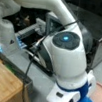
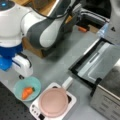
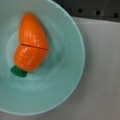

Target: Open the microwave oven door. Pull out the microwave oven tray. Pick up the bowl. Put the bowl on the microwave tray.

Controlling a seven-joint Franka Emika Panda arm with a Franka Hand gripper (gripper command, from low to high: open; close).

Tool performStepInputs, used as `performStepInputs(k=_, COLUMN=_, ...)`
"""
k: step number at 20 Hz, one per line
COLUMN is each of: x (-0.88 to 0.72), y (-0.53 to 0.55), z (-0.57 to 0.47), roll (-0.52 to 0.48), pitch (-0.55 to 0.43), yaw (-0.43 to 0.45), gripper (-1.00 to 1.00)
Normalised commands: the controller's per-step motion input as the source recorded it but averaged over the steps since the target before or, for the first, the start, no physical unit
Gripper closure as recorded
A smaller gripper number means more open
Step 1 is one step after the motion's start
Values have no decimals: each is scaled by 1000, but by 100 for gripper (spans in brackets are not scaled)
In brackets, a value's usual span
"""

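Wrist view puts us right over the bowl [image 3: 57, 75], with a toy carrot [image 3: 30, 47] lying inside it. In a front view the microwave oven door [image 2: 82, 60] hangs open with the microwave oven tray [image 2: 102, 62] pulled out, well apart from the bowl [image 2: 18, 90], which sits beside a pink pan [image 2: 53, 102]. We see the arm's end [image 2: 22, 66] just above the bowl, but can't tell if the gripper is spread or clenched.

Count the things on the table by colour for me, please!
Orange: 1, the carrot
Teal: 1, the bowl holding it
Pink: 1, the pan
White: 1, the electric stove under the pan
Silver: 1, the oven, door open
Brown: 1, the wooden box
Total: 6
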Motion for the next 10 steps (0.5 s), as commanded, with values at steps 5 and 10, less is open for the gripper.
performStepInputs(k=5, x=270, y=-208, z=-32, roll=14, pitch=221, yaw=146, gripper=-100)
performStepInputs(k=10, x=165, y=-198, z=-43, roll=-11, pitch=160, yaw=145, gripper=-100)
